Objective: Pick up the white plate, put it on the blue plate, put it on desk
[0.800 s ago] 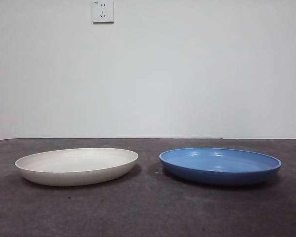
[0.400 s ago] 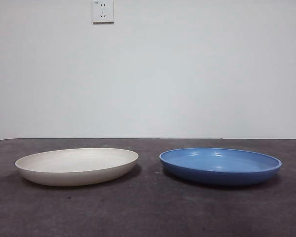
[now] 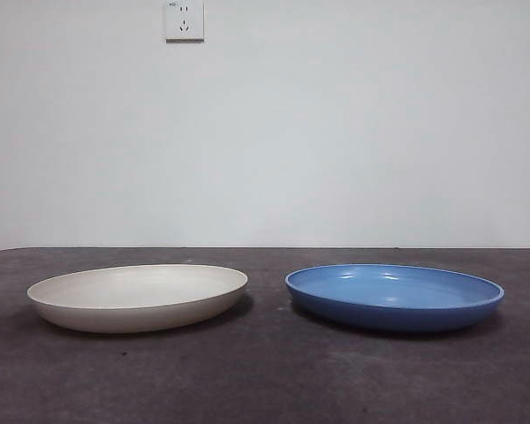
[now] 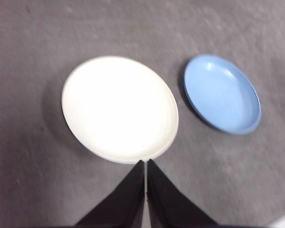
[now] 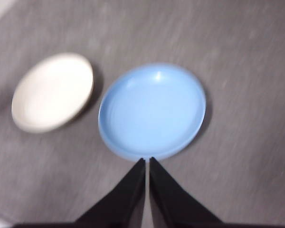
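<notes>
The white plate (image 3: 138,296) lies flat on the desk (image 3: 265,380) at the left, and the blue plate (image 3: 394,295) lies beside it at the right, a small gap between them. Both are empty. In the left wrist view, my left gripper (image 4: 146,164) hangs high above the near rim of the white plate (image 4: 119,108), jaws shut and holding nothing; the blue plate (image 4: 222,93) lies off to the side. In the right wrist view, my right gripper (image 5: 147,161) hovers above the near rim of the blue plate (image 5: 152,110), jaws shut and empty, with the white plate (image 5: 52,91) beyond.
A white wall with a socket (image 3: 184,19) stands behind the desk. Neither arm shows in the front view.
</notes>
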Controlling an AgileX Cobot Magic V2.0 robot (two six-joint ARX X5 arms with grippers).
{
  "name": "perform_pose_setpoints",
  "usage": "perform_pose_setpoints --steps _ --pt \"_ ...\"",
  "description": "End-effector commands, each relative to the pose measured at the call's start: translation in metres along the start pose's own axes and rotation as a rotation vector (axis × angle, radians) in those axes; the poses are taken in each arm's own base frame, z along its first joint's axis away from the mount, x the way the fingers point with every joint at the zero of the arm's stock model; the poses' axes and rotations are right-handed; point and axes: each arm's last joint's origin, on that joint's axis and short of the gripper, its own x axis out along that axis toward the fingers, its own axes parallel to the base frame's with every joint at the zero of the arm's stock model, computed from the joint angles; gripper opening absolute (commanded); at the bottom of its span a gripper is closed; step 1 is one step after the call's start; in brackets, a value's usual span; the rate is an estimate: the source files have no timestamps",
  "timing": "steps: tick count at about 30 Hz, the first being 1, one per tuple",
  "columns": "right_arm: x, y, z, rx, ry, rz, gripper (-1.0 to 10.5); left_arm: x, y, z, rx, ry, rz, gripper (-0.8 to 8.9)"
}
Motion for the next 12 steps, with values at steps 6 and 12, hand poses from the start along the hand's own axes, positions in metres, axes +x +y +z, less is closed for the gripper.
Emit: perform_pose_setpoints --steps 6,12 --pt "0.0045 0.0077 0.0017 -0.073 0.140 0.067 0.1 -0.0029 -0.0066 0.0018 0.067 0.065 -0.035 0.09" --pt "0.0052 0.0102 0.0016 -0.087 0.144 0.082 0.1 -0.0030 -0.0066 0.0019 0.067 0.063 -0.034 0.19"
